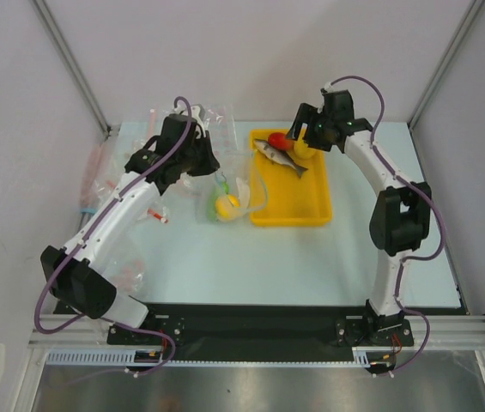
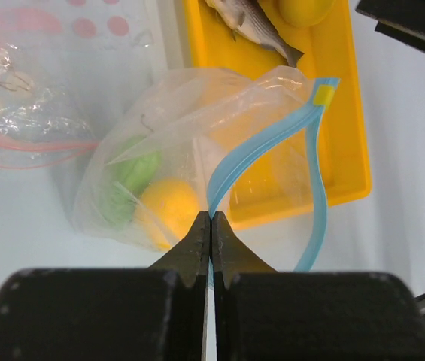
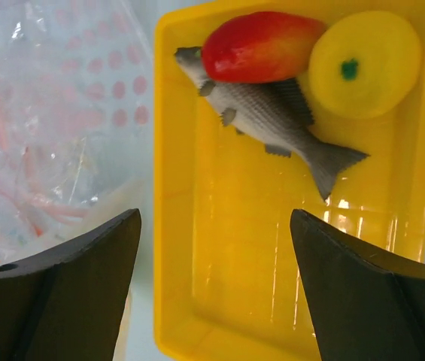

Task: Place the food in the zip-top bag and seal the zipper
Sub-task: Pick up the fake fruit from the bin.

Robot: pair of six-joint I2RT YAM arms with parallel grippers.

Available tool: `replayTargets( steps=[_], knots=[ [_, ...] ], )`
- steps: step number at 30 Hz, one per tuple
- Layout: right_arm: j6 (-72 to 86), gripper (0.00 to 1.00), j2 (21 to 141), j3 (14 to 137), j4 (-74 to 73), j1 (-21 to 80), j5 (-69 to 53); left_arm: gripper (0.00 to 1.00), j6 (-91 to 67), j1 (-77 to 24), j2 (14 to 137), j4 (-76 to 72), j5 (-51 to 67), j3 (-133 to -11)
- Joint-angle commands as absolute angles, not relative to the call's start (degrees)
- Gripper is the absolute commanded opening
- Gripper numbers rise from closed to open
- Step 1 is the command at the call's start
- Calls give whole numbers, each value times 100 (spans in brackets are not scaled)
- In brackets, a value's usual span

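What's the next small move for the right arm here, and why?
Probably lower the open right gripper onto the red fruit: it lies over the grey fish in the yellow tray, while the left gripper holds the zip-top bag open by its zipper.

The left gripper [image 2: 210, 219], left of the yellow plastic tray [image 1: 298, 208], pinches the thin light-blue plastic zipper strip [image 2: 319, 180]; the right gripper [image 3: 215, 218] hangs spread above that tray.

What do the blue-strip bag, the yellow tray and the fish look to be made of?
The bag: thin clear plastic film, glossy, wrinkled and see-through. The tray: hard yellow plastic, shiny, with light streaks reflecting off its floor. The fish: probably moulded plastic or rubber, matte grey with a scale pattern; which of the two is unclear.
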State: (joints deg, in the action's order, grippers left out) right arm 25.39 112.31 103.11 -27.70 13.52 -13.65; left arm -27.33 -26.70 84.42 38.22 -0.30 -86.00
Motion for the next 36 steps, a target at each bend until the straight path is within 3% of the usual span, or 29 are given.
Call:
replayTargets(
  steps=[1, 21, 26, 36],
  knots=[
    [2294, 88, 11583, 11170, -3278, 1310, -563, 0, -2470, -2645, 8253, 3972, -106, -8904],
    [800, 93, 13060, 11688, -2162, 1336, 483, 0, -2443, -2645, 8121, 4017, 325, -8903],
    [932, 91, 13858, 12628, -2838, 1336, 545, 0, -2417, -2646, 8130, 4017, 281, -8947],
    [1248, 86, 14256, 13315, -3322, 1336, 466, 0, -2373, -2637, 8209, 3990, 229, -9052]
  ],
)
